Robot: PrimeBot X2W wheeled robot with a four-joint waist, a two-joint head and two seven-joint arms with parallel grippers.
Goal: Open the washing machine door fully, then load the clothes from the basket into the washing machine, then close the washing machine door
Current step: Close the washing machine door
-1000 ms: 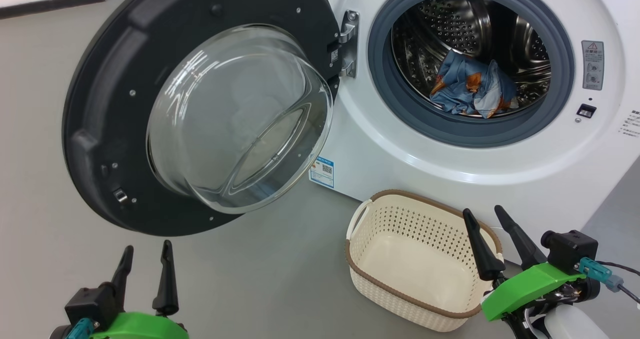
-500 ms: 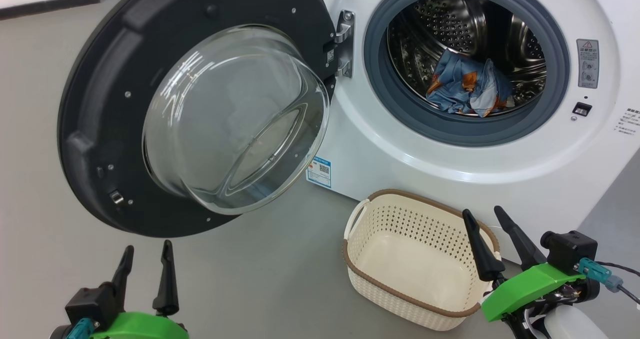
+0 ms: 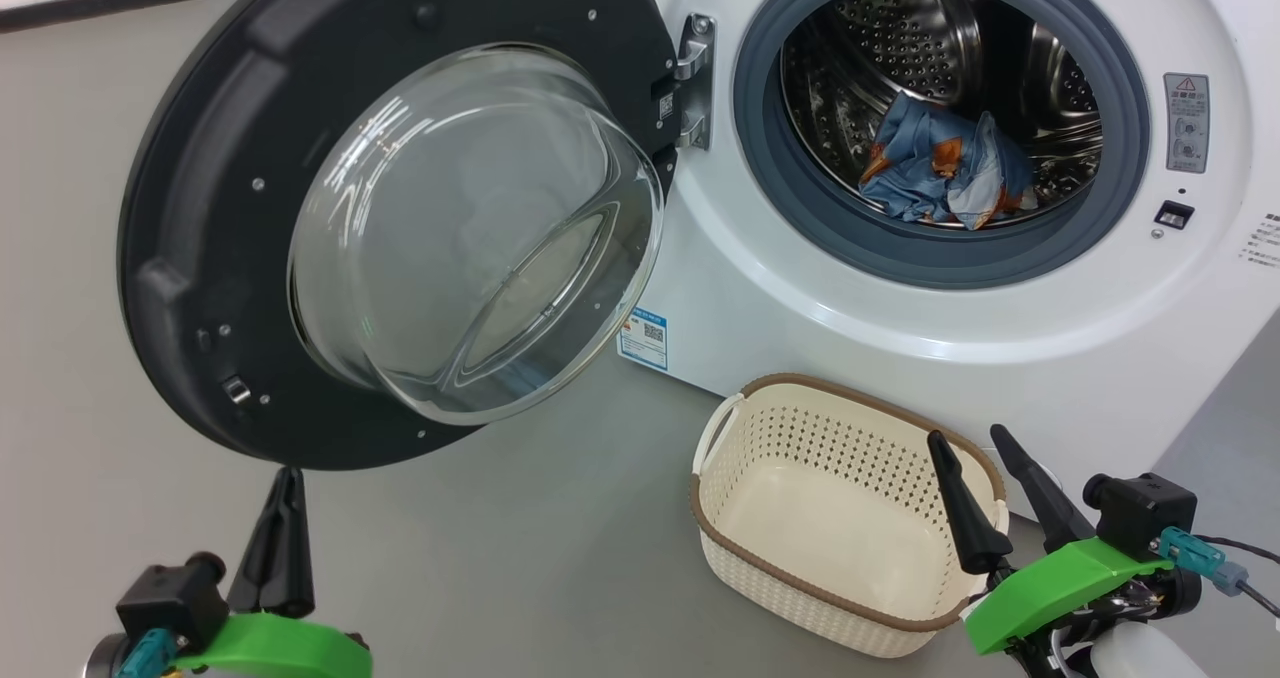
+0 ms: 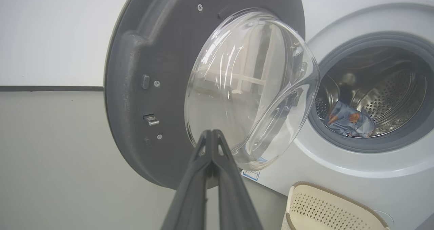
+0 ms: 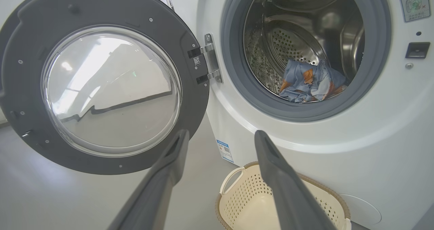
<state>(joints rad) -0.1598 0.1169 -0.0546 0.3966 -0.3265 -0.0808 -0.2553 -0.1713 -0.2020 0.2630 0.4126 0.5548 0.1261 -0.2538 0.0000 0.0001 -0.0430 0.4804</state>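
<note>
Left tool (image 3: 288, 478) fingers were brought together since the earlier frame; nothing was held.
Right tool (image 3: 967, 435) was seen apart near the basket (image 3: 740, 558); clothes (image 3: 940, 170) were found inside the washing machine (image 3: 800, 298), washing machine door (image 3: 200, 208) wide open.

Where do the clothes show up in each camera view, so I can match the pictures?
Head view: clothes upper right, in the drum.
Left wrist view: clothes at the right, mid-height, in the drum.
Right wrist view: clothes right of centre, in the drum.
Shared landmark: the door glass, left of them in every view.
</note>
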